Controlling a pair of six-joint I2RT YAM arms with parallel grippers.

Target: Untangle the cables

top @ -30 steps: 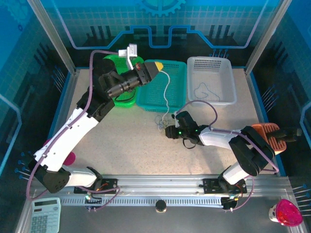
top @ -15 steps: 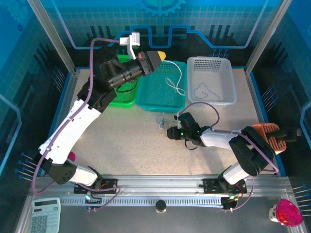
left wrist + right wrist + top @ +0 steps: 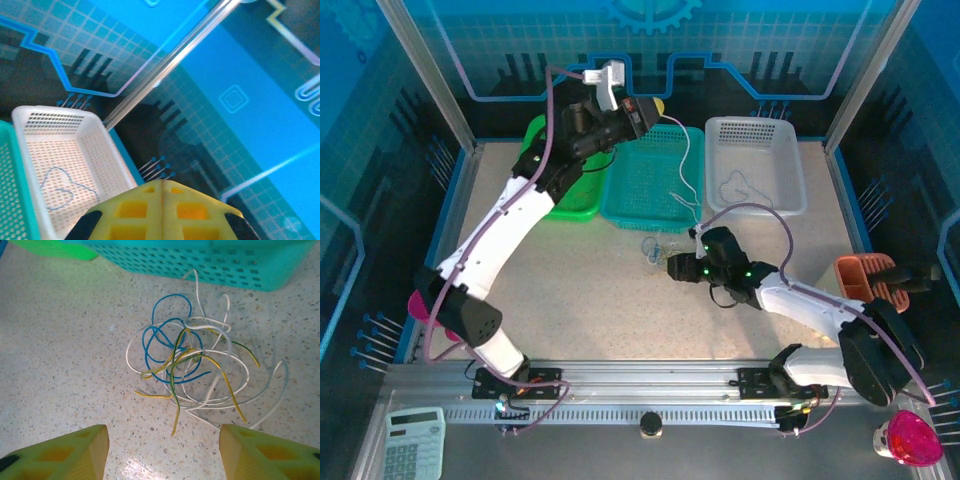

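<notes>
We see the left hand (image 3: 655, 108) raised high over the far rim of the teal basket (image 3: 645, 180). In the left wrist view its 2 yellow fingers (image 3: 135, 210) are pressed together with no gap. From its tip 1 white cable (image 3: 685, 150) hangs down in a loose curve over the teal basket, so we take the hand to be clamped on that cable, though the pinch point itself is too small for us to make out.

The right hand (image 3: 672, 268) sits low over the table (image 3: 590, 300), just in front of the teal basket. Its fingers (image 3: 75, 452) stand well apart with nothing between them.

Just ahead of those fingers lies the tangle of cables (image 3: 192, 370) on the speckled table (image 3: 60, 340). It holds blue, whitish and yellow-tan strands, plus a dark green one, looped over and through each other. The heap rests near the front wall of the teal basket (image 3: 250, 265), and 1 whitish strand reaches up to that wall. From above, the tangle (image 3: 655, 248) shows as a small knot between the right hand and the basket.

A white basket (image 3: 790, 170) stands to the right of the teal one, holding 1 blue cable (image 3: 745, 188) laid in a loose loop on its floor. The left wrist view shows the same basket (image 3: 30, 120) and cable (image 3: 62, 187). A green basket (image 3: 570, 200) stands to the left of the teal one, partly under the left arm.
</notes>
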